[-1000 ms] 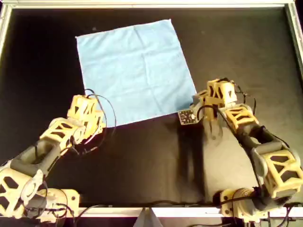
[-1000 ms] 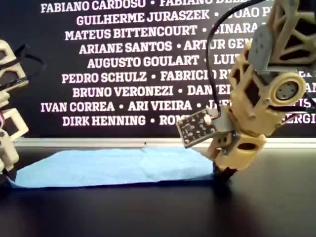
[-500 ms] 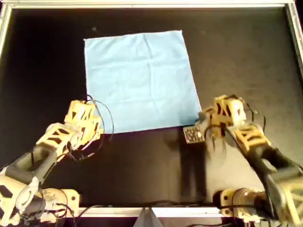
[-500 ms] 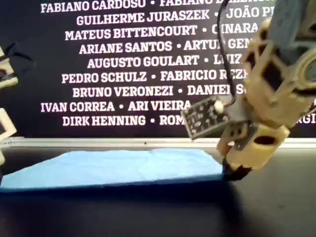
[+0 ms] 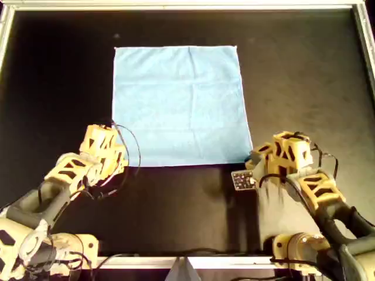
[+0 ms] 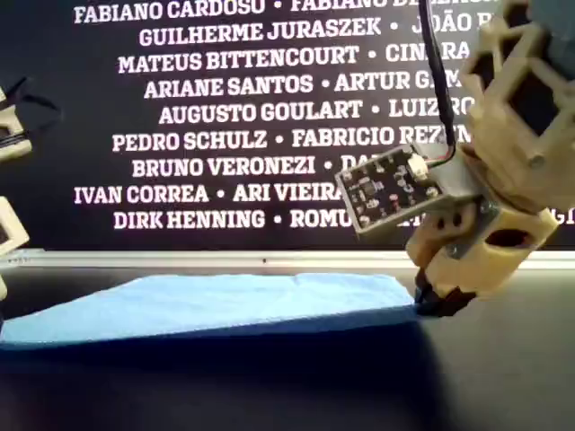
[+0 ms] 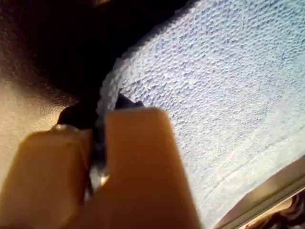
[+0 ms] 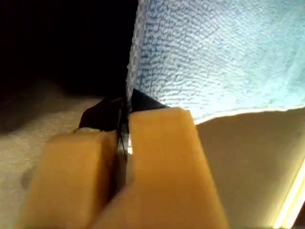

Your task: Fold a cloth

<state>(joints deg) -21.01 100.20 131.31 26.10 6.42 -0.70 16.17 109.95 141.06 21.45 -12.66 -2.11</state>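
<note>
black table (image 5: 176, 205) | metal rim (image 5: 176, 6) | name-printed backdrop (image 6: 225, 117)

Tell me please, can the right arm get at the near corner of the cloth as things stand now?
Probably yes: the right claw already looks shut on that corner of the cloth, and nothing lies between them.

Left arm: I reached in from the overhead view's lower left, wrist angled toward the cloth's (image 5: 180, 104) near corner.
Left gripper (image 7: 101, 143): my jaws were pressed together on the cloth's corner edge.
Right arm: I came in from the overhead view's lower right, wrist tipped down and held low.
Right gripper (image 8: 125, 125): my jaws were closed on the cloth's other near corner, a thin fold between them.
</note>
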